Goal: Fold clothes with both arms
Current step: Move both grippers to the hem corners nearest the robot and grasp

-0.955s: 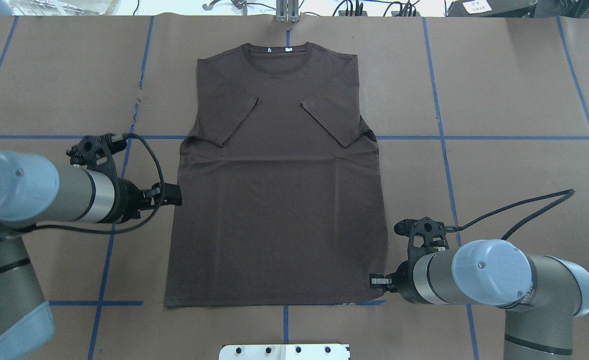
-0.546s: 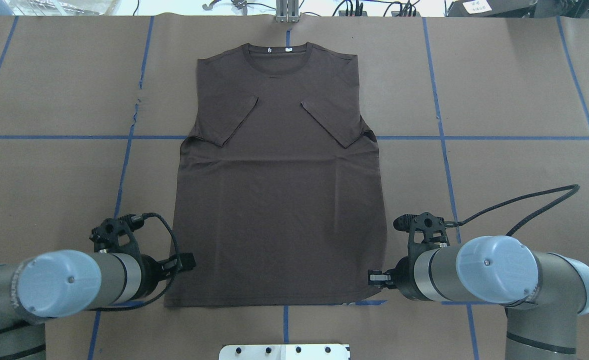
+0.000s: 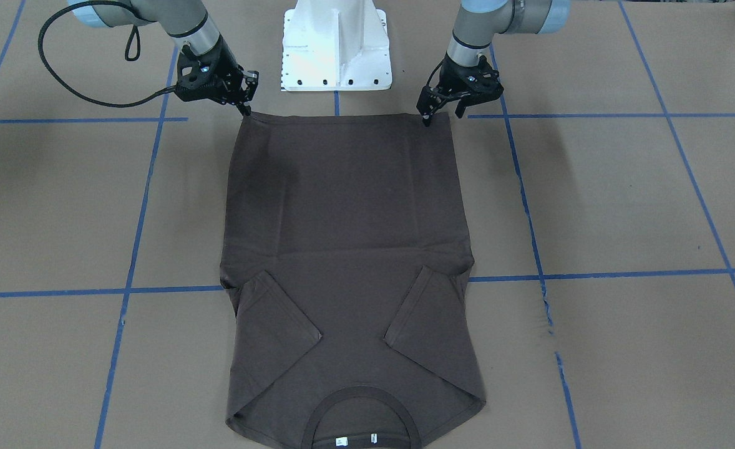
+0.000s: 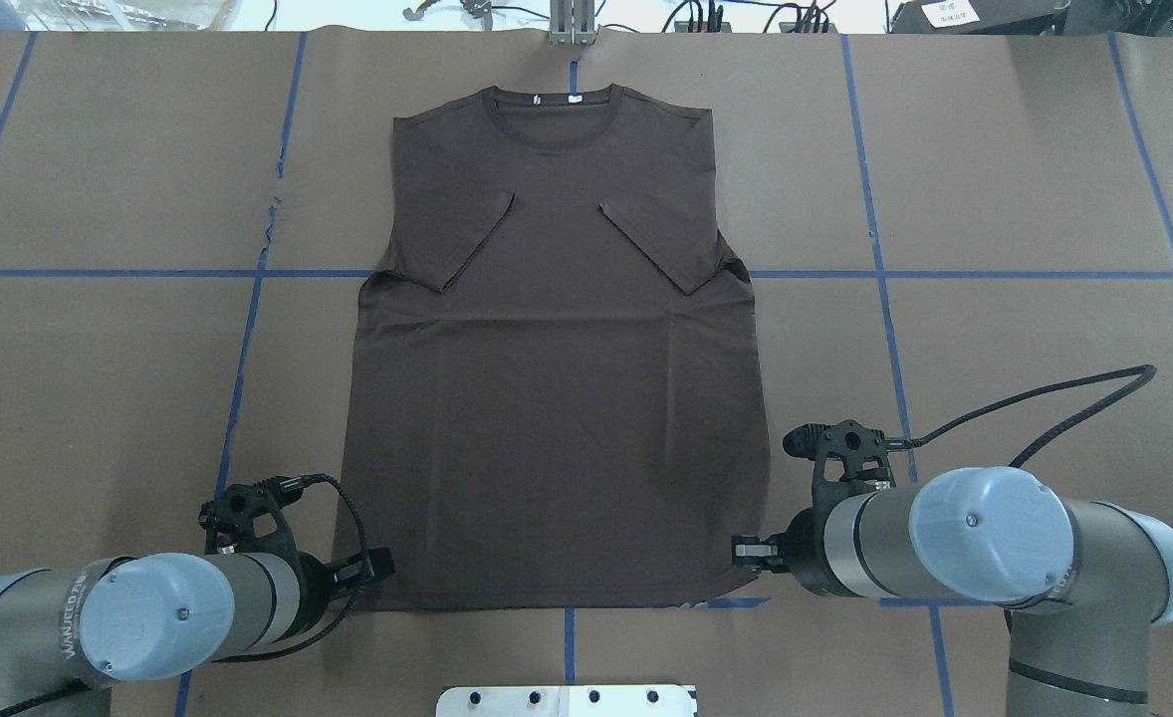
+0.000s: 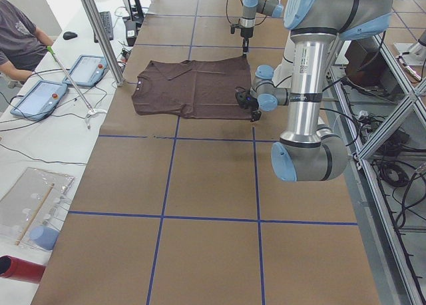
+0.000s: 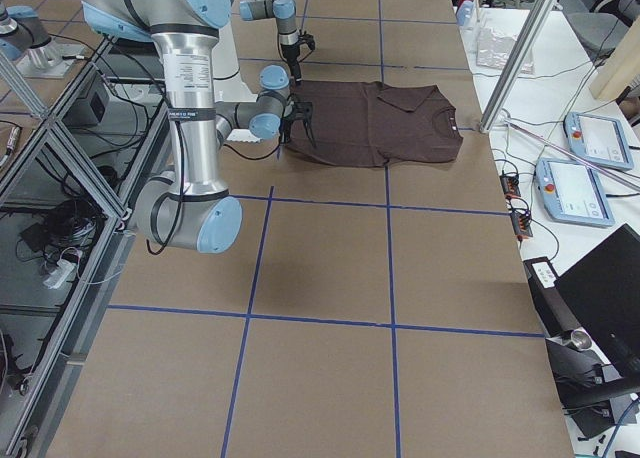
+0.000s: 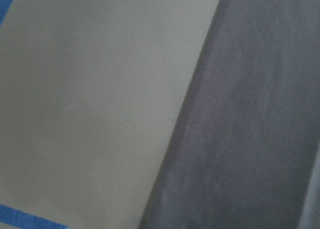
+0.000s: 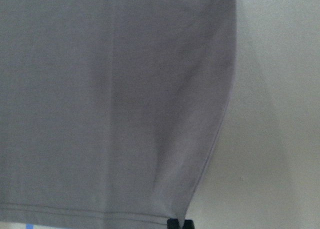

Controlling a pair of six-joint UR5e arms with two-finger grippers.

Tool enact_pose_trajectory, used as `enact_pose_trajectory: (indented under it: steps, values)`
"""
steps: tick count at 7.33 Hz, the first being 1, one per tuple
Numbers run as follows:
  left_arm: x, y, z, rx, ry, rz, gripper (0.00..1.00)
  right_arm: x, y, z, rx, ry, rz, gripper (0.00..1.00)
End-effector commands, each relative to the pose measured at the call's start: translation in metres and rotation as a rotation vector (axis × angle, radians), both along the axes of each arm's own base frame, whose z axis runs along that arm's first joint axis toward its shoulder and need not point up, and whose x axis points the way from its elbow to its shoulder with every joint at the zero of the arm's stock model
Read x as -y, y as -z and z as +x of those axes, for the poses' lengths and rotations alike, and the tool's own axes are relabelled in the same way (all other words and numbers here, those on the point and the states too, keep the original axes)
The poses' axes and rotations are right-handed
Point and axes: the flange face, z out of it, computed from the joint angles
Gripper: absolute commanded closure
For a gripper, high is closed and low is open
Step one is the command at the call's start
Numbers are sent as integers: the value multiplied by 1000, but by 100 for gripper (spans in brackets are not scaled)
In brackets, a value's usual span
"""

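Front view, grip: my right fingers (image 3: 244, 111) look pinched together on one hem corner of the T-shirt (image 3: 342, 206). My left fingers (image 3: 428, 111) stand spread at the other corner, one prong over cloth and one off it, holding nothing.
Front view, why: once both corners are taken, I judge I can carry the hem as one straight edge.
Overhead, shirt: the T-shirt (image 4: 557, 418) lies flat with the collar (image 4: 552, 105) far from me. Both sleeves (image 4: 467, 244) are folded in over the chest, so the body is a neat rectangle.
Overhead, fingers: my left fingers (image 4: 379, 564) and right fingers (image 4: 746, 551) sit level with each other at the near hem.
Overhead, surface: the brown worktop (image 4: 1025, 179) carries a grid of blue tape lines (image 4: 945, 274).
Left end, room: an operator (image 5: 20, 35) sits beyond the worktop's far side beside tablets (image 5: 90, 68).
Right end, shirt: the T-shirt (image 6: 375, 123) lies just past my arms.
Left wrist: I see only the T-shirt (image 7: 250, 129) edge and bare worktop (image 7: 100, 89), with no fingers in frame.
Right wrist: my right fingers (image 8: 180, 224) meet at the hem corner.
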Motion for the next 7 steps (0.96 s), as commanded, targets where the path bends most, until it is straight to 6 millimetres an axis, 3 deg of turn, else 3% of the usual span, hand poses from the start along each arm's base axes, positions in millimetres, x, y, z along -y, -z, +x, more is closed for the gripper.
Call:
enact_pose_trajectory:
  steps: [1,4,7]
  values:
    - [-1,0,-2,1,-4,1,18,0,0,0,1,2,-1,100]
    - [-1,1,-2,1,-2,0,70,2,1,2,4,0,-3,100]
    - [-2,2,-2,-2,-8,-1,100,2,4,4,10,0,0,100]
